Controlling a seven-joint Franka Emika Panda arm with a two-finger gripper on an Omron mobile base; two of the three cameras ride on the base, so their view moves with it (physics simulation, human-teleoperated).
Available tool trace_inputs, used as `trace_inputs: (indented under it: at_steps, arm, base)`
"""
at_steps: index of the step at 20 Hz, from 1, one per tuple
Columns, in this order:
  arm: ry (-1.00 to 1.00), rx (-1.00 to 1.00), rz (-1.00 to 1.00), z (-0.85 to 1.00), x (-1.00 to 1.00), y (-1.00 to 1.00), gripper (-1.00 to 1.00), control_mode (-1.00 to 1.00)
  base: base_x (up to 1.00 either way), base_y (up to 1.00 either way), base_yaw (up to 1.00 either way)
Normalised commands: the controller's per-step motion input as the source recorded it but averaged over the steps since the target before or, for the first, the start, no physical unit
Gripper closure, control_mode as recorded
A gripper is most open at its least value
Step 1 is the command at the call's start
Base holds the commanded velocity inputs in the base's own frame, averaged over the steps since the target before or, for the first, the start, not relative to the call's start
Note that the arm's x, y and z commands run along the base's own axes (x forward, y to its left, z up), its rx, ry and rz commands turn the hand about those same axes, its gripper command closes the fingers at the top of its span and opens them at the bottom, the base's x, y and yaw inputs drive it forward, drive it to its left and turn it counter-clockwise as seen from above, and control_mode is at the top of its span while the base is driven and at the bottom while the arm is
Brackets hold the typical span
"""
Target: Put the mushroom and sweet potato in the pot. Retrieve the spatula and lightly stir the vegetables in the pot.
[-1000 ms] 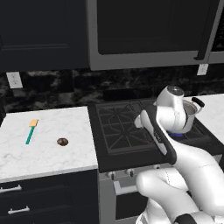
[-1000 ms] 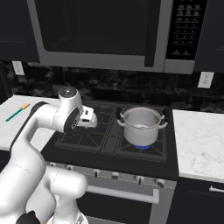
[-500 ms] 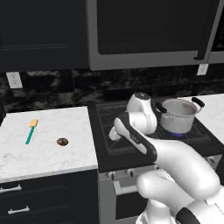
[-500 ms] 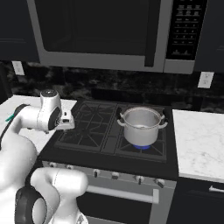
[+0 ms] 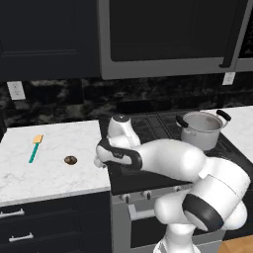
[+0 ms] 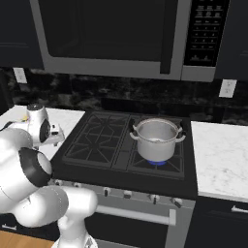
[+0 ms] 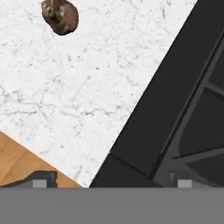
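Now: one mushroom (image 5: 70, 160), one spatula (image 5: 35, 148), one pot (image 5: 201, 130); pincer (image 7: 109, 180) wide open, empty.

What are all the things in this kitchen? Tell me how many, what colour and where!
Small round dark-brown mushroom: one, brown, on the white counter left of the stove.
Slim spatula with teal-green handle and yellow-orange blade: one, on the counter, left of the mushroom.
Shiny silver metal pot with black handles: one, on the stove's front right burner.
Black stove: one, between two counters.
White marble counter: two, each side of the stove.
Microwave: one, grey-black, above the stove.
Wall sockets: two, white, on the dark wall.
Gripper: one, white and dark, jaws open, over the counter's edge beside the stove.
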Motion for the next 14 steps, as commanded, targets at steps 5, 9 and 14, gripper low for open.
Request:
trace_inputs:
  at_steps: [5, 9, 14]
  arm:
    - [0.0, -0.02, -0.07, -0.02, 0.48, 0.84, -1.0, -1.0]
    - [0.0, 0.0, -0.05, -0.06, 0.28, 0.64, -1.0, -1.0]
    - [0.0, 0.0, 0.0, -0.02, 0.02, 0.04, -1.0, -1.0]
  base:
    - [0.0, 0.0, 0.0]
    - [0.0, 0.0, 0.0]
    - [0.0, 0.0, 0.0]
